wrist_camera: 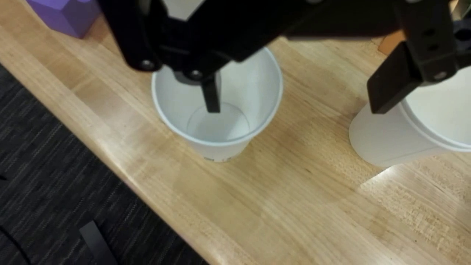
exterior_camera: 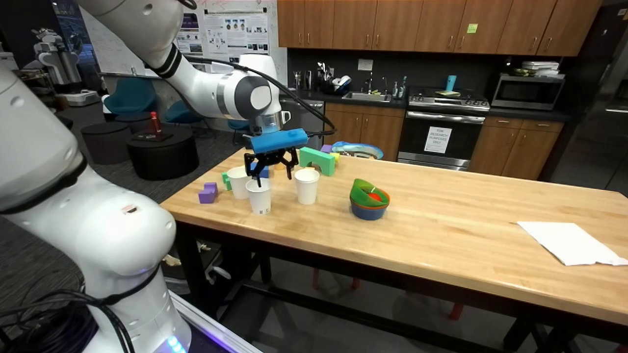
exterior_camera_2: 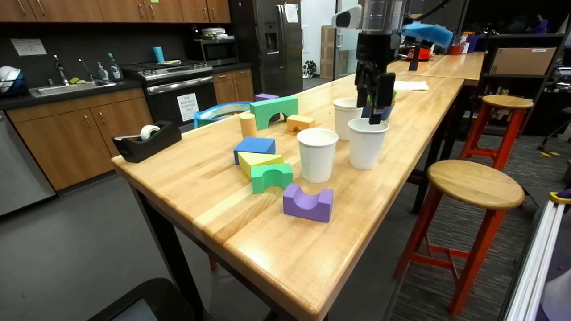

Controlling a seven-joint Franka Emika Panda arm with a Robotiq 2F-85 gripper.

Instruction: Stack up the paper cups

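In the upper half of both exterior views, a white rectangular paper sign (exterior_camera: 437, 139) on the black-and-steel oven (exterior_camera: 465, 139) reads "FOR RESEARCH PURPOSES ONLY"; upper left in an exterior view, a white rectangular poster (exterior_camera: 236, 33) is illegible.

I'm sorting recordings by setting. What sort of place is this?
Probably a kitchen area in a research lab: there are a sink and a stove, whose sign reads "FOR RESEARCH PURPOSES ONLY".
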